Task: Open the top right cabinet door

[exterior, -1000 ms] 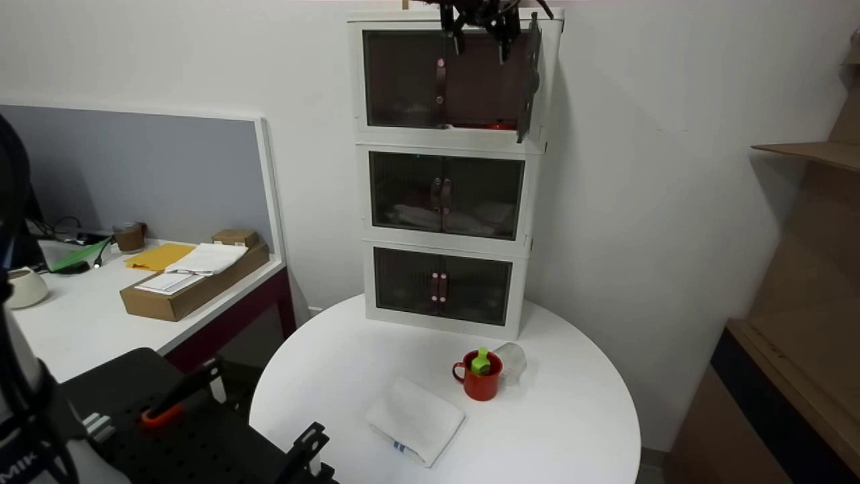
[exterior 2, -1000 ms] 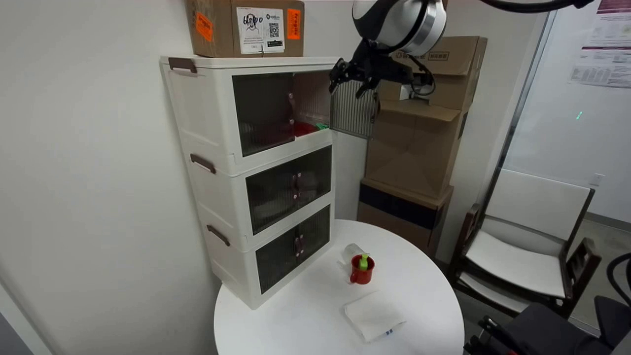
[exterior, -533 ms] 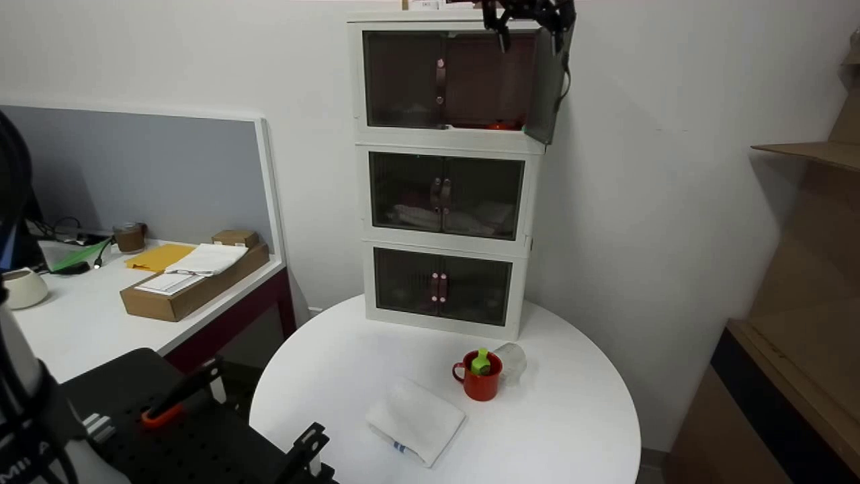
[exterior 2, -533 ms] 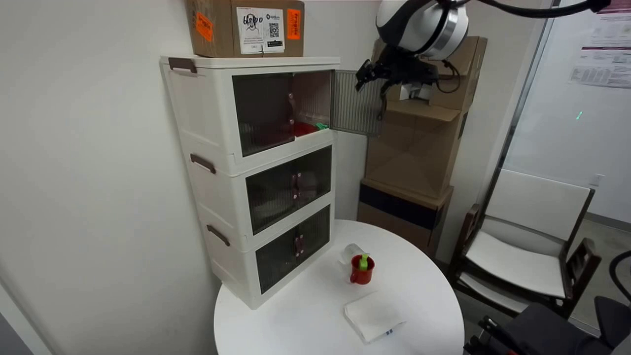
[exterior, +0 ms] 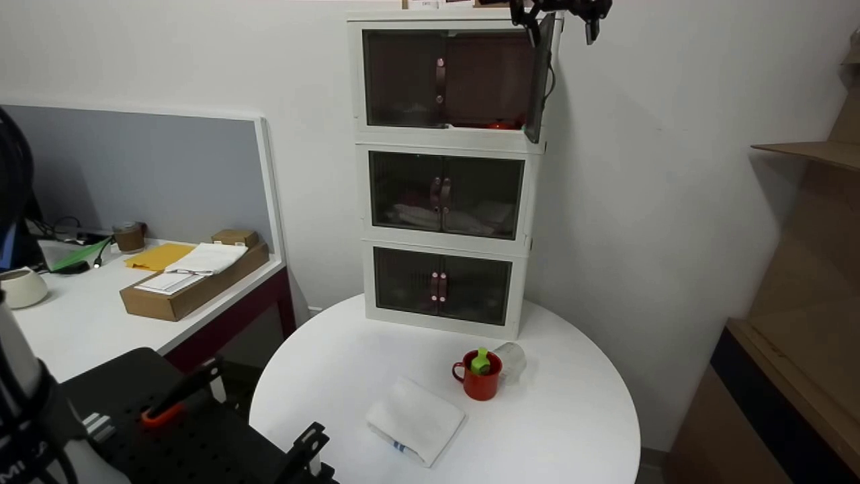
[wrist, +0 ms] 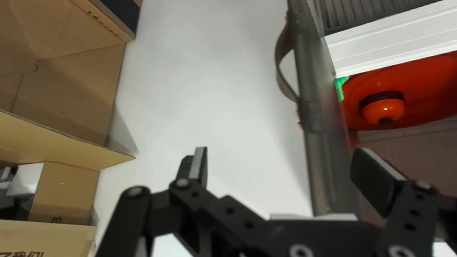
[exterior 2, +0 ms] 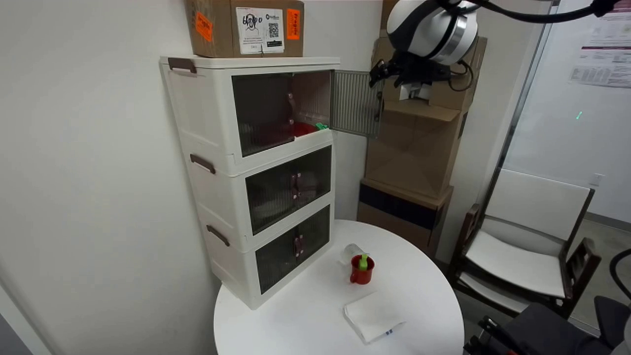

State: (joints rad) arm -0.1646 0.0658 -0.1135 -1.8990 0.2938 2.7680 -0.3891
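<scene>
The white cabinet [exterior: 457, 139] is a stack of three units, also in an exterior view [exterior 2: 197, 113]. Its top right door [exterior: 541, 81] stands swung outward, showing ribbed dark panel in an exterior view [exterior 2: 355, 106]. The door's brown strap handle [wrist: 284, 60] is on its outer face. My gripper [exterior: 563, 37] is open and empty at the door's upper part, also in an exterior view [exterior 2: 385, 81]. In the wrist view the door's edge runs between the spread fingers of the gripper [wrist: 282, 164], one on each side. I cannot tell whether a finger touches the door.
A red-orange lidded thing [wrist: 382, 107] and a green item [wrist: 341, 85] are inside the top right compartment. A cardboard box [exterior 2: 217, 29] sits on the cabinet. Cardboard boxes [exterior 2: 409, 153] stand beside it. A red mug [exterior: 482, 383], clear cup [exterior: 512, 363] and towel [exterior: 416, 420] are on the table [exterior: 571, 417].
My gripper has moved from in front of the opening outward past the door's edge. The door swung further open, then slightly back over the last half second.
</scene>
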